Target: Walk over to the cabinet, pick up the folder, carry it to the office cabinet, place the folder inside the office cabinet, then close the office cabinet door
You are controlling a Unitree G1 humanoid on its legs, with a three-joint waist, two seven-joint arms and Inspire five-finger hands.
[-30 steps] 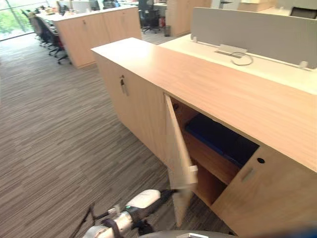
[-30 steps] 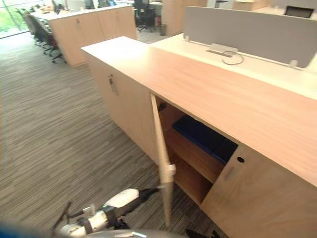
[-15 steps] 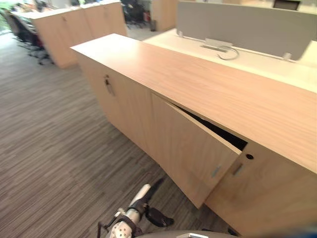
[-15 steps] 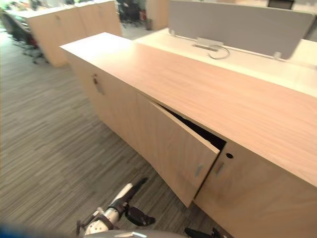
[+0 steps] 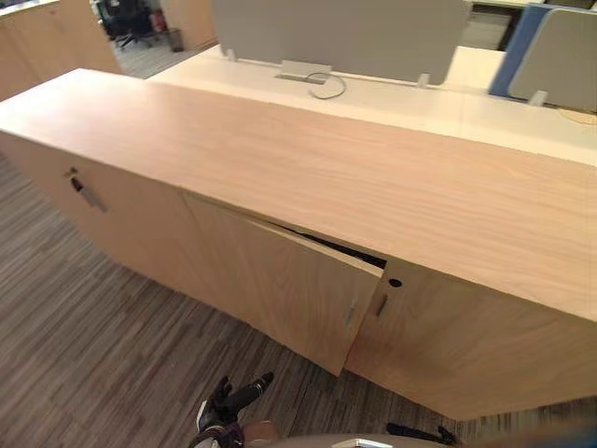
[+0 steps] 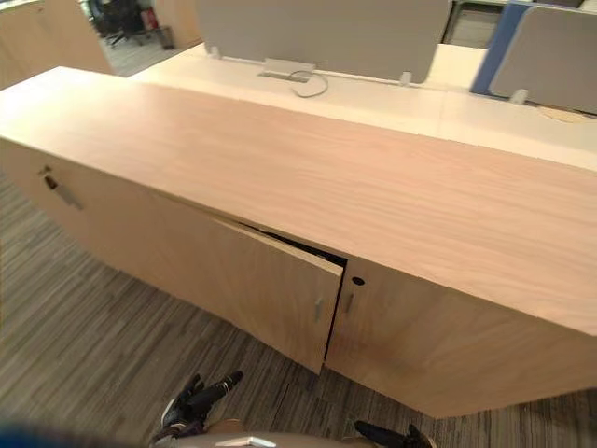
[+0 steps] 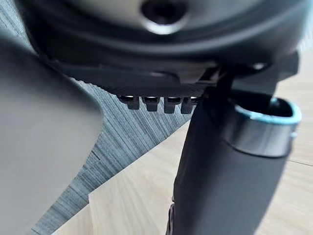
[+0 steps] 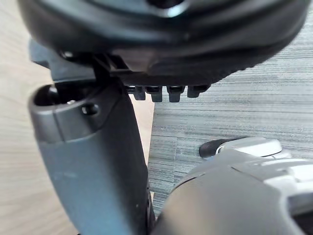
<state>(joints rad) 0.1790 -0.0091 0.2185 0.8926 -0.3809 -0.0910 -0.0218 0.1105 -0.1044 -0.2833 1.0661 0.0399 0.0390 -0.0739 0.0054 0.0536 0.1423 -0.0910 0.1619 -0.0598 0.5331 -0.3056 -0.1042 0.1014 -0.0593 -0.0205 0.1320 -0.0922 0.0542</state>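
Note:
The office cabinet [image 5: 280, 159] is a long, low wooden unit in front of me. Its middle door [image 5: 280, 280] stands slightly ajar, with a thin dark gap [image 5: 340, 250] under the top at the handle side. The folder is hidden behind that door. My left hand [image 5: 230, 401] hangs low over the carpet in front of the door, apart from it, open with straight fingers and holding nothing. My right hand [image 6: 384, 434] shows at the lower edge, below the neighbouring door [image 5: 466, 345]. Its thumb [image 8: 93, 161] is straight in the right wrist view and it holds nothing.
Another door with a key in its lock [image 5: 79, 187] sits further left on the cabinet. Behind the cabinet is a pale desk [image 5: 420, 98] with a grey partition [image 5: 336, 33] and a cable loop [image 5: 322, 89]. Striped grey carpet [image 5: 84, 355] lies in front.
The middle door has swung from wide open to almost shut, hiding the blue folder on the shelf. My left hand has drawn back from the door. The camera has turned right.

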